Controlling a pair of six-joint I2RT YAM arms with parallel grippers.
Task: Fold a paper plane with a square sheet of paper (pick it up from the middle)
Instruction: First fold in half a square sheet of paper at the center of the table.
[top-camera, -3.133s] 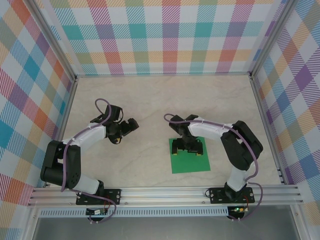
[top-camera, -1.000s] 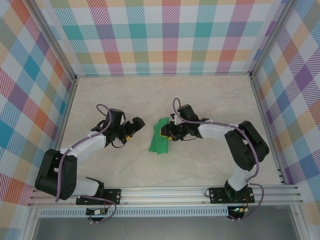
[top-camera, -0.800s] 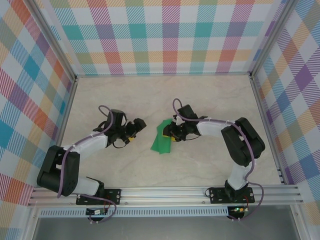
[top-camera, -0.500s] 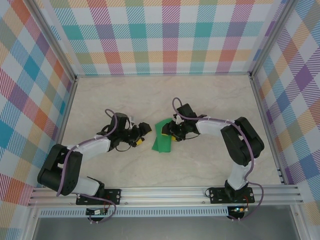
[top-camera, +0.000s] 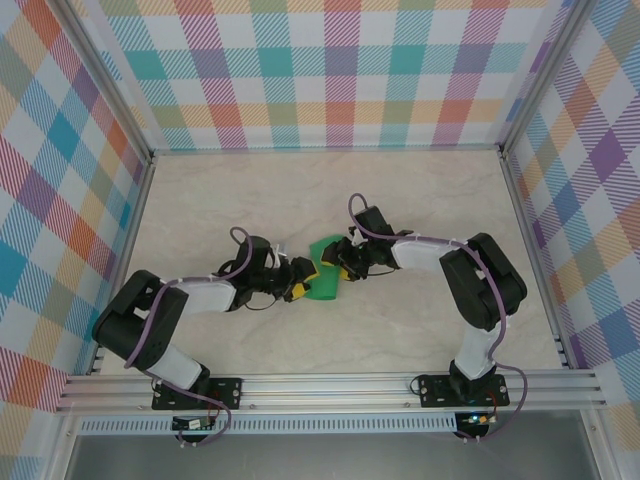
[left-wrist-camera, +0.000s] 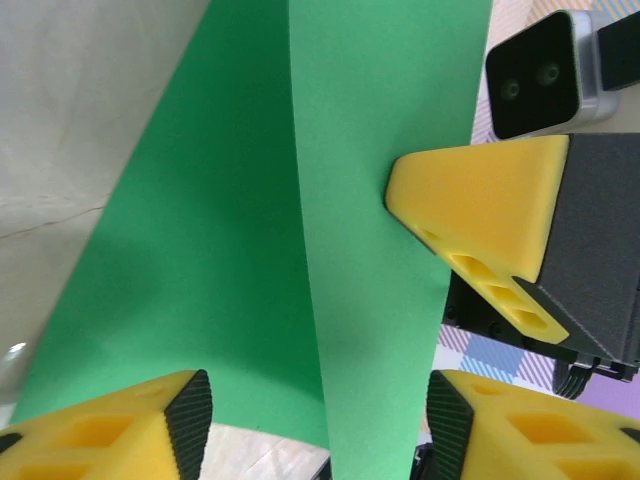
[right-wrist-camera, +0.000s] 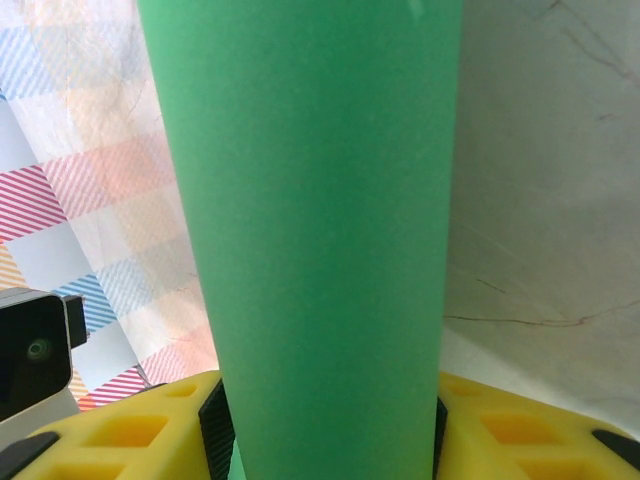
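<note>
Seen from above, the left gripper (top-camera: 297, 281) sits at the left edge of the square sheet of paper (top-camera: 323, 286) and the right gripper (top-camera: 342, 262) at its right, so the sheet lies between them. The left wrist view shows the left claw's yellow fingers (left-wrist-camera: 120, 435) apart, astride the sheet's near edge. The right wrist view shows the right claw pinching the plain, bright green sheet, which is bowed into a smooth arch.

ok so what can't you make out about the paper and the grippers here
- Thin bright green paper sheet, whole outline: top external, left gripper and right gripper overlap it.
- Right gripper's hold: right wrist, bowed sheet hides the pad contact.
- Sheet's top: both wrist views, cropped.
</note>
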